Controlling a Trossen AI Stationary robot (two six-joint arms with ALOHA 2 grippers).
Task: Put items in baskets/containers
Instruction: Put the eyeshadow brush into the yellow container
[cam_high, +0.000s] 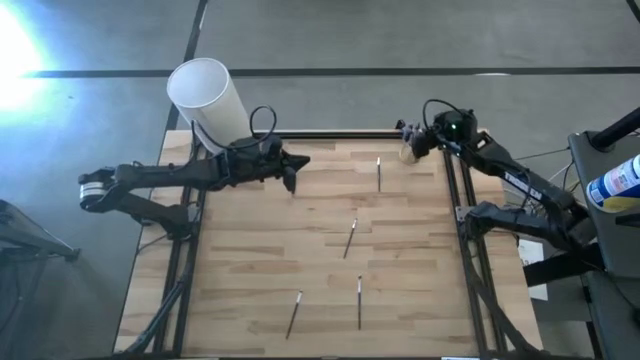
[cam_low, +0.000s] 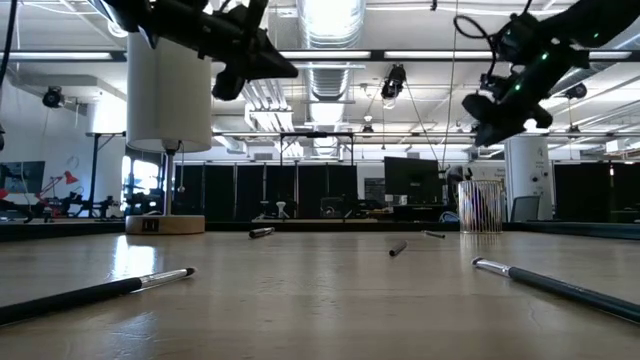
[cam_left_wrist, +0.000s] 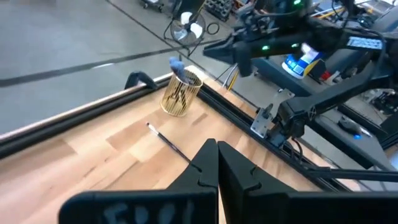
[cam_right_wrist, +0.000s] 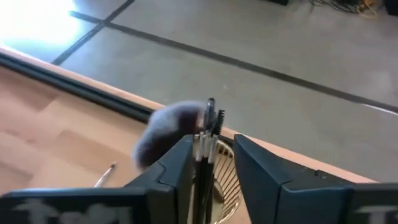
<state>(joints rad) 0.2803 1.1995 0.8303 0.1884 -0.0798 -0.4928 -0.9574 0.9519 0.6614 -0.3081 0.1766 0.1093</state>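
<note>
Right hand (cam_right_wrist: 211, 168): fingers parted over the cup (cam_left_wrist: 181, 94) at the table's (cam_high: 300, 250) far right corner, now closing, sticks upright inside.
Left hand (cam_high: 291, 172): clenched empty, waiting.
Loose sticks (cam_high: 351, 238): five remain.

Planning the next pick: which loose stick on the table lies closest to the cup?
The stick near the table's far edge, just left of the cup; three others lie farther toward the near edge, and one lies at the far left.

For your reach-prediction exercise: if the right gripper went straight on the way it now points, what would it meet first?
Probably the cup right below the right gripper; a stick already stands between its open fingers, though depth is unclear.
</note>
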